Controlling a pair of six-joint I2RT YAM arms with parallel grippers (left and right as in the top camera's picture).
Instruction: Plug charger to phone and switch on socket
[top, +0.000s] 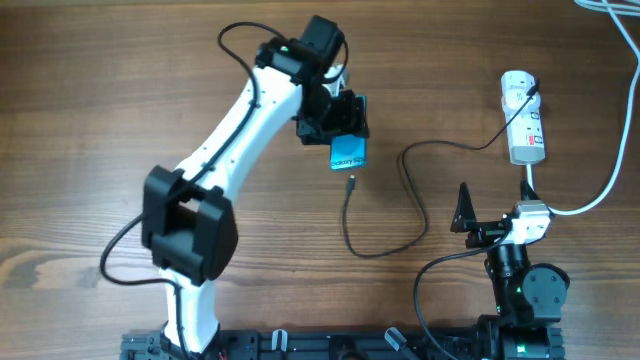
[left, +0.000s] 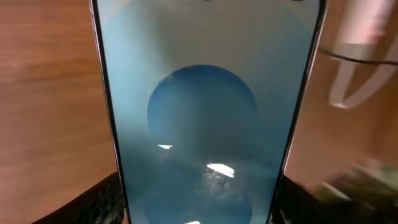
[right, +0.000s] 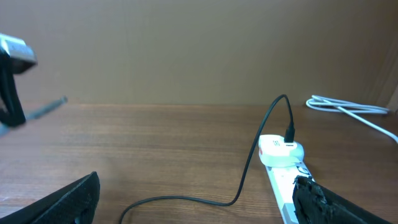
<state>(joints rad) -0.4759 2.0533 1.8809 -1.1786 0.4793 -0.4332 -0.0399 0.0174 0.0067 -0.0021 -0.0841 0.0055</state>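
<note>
The phone (top: 348, 153) is held above the worktop (top: 100, 80) towards the far side. Its cyan screen faces up, and its near end points at the charger's connector tip (top: 352, 183), which lies below that end but not in it. The left gripper (top: 343, 128) has its jaws closed on the phone's long edges; its wrist view shows a finger at each side of the screen.

The plugging step is not yet done. I'd hold the phone flat and square, so that the port lines up with the tip, and not let it twist in the grasp.

The right gripper (right: 199, 205) hovers near the socket (top: 523, 118) with its jaws wide and nothing in them. Bring it to the cable just behind the tip and push straight in.

The charger (top: 424, 205) runs in a loose loop back to the socket; mind the slack.

By count there is one phone, one charger, one socket, one white cord (top: 600, 195) and two arms.
</note>
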